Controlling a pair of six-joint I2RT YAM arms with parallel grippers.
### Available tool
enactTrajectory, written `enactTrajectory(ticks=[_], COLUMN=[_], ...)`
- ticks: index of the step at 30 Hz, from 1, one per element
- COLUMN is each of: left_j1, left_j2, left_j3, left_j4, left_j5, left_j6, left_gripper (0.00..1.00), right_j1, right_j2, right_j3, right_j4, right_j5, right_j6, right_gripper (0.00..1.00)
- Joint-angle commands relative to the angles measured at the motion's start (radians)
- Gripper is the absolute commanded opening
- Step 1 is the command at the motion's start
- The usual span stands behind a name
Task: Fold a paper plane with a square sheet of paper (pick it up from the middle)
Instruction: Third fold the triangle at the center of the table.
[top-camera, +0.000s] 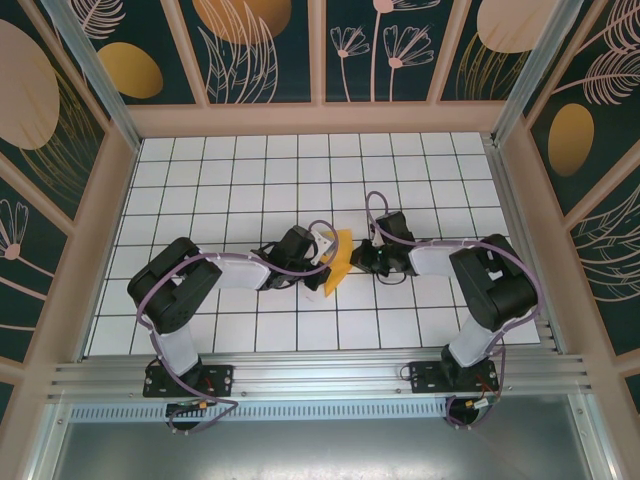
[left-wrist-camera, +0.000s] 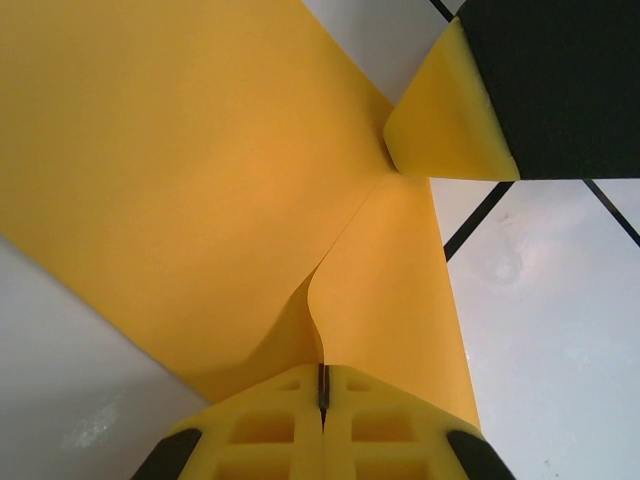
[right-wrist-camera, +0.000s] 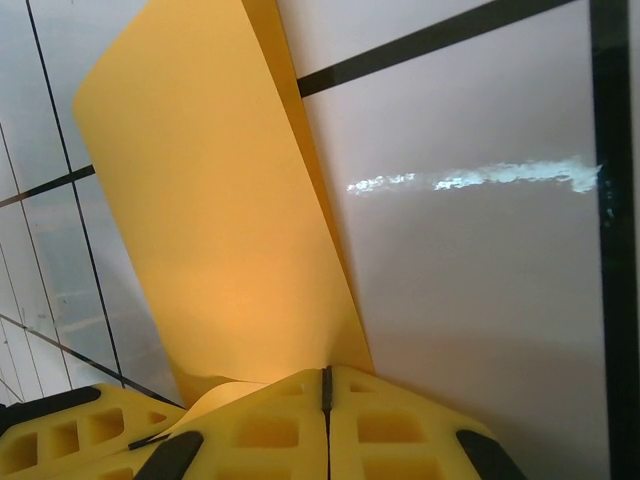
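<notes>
From the top camera you see the sheet of paper (top-camera: 341, 256) just right of the centre of the frame. It is a narrow orange-yellow strip over the white tiled worktop (top-camera: 200, 180), slanting from upper right to lower left. The left arm (top-camera: 230, 270) reaches in from the left and the right arm (top-camera: 440, 258) from the right. The left jaws and right jaws meet the strip from opposite sides, too small here for you to judge their gap.

In the left wrist camera the left jaws sit at bottom centre. Their yellow pads (left-wrist-camera: 260, 430) are pressed together with only a thin dark seam between them, pinching the paper's lower edge. The sheet fans up across the left and middle of the frame, with a curled fold just above the pads. At upper right, a pad of the right jaws (left-wrist-camera: 445, 115) touches the paper where it narrows.

In the right wrist camera the right jaws are at bottom centre, their yellow pads (right-wrist-camera: 390, 430) clamped together on the paper's lower end. The sheet rises tilted toward the upper left, with tiles on both sides. Another yellow pad (right-wrist-camera: 60, 435) lies in the lower left corner, just beside the paper.
</notes>
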Motion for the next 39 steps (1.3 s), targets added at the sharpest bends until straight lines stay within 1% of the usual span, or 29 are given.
enactTrajectory(ticks=[1,3,5,9,13,16,20,22,27,32,36,39], left_j1=[0.006,0.006,0.006,0.006,0.006,0.007,0.006,0.006,0.006,0.006,0.006,0.006], left_j2=[0.03,0.027,0.029,0.034,0.034,0.036,0.041,0.041,0.042,0.038,0.043,0.046], left_j3=[-0.023,-0.027,-0.028,-0.022,-0.021,-0.018,-0.018,-0.017,-0.019,-0.021,-0.021,-0.019], left_j4=[-0.085,-0.079,-0.074,-0.073,-0.074,-0.077,-0.081,-0.08,-0.082,-0.078,-0.078,-0.078], left_j5=[-0.038,-0.039,-0.037,-0.035,-0.036,-0.035,-0.037,-0.037,-0.048,-0.052,-0.051,-0.047], left_j6=[0.019,0.014,0.012,0.01,0.01,0.013,0.014,0.015,0.013,0.007,0.006,0.005], left_gripper=[0.04,0.04,0.04,0.04,0.04,0.04,0.04,0.04,0.04,0.03,0.03,0.03], right_j1=[0.008,0.019,0.03,0.065,0.089,0.095,0.096,0.095,0.093,0.105,0.129,0.143], right_j2=[-0.033,-0.079,-0.107,-0.113,-0.095,-0.068,-0.007,-0.002,-0.054,-0.133,-0.138,-0.111], right_j3=[0.015,0.023,0.026,0.008,-0.036,-0.059,-0.068,-0.079,-0.06,-0.09,-0.118,-0.138], right_j4=[-0.056,-0.069,-0.062,-0.026,0.038,0.093,0.099,0.113,0.085,0.096,0.137,0.186], right_j5=[0.04,0.032,-0.008,-0.011,0.002,-0.014,-0.004,-0.007,-0.01,-0.019,-0.016,-0.011], right_j6=[-0.013,-0.019,-0.017,0.02,0.068,0.081,0.077,0.077,0.067,0.091,0.125,0.152], right_gripper=[0.09,0.09,0.1,0.09,0.09,0.09,0.09,0.09,0.09,0.1,0.1,0.1])
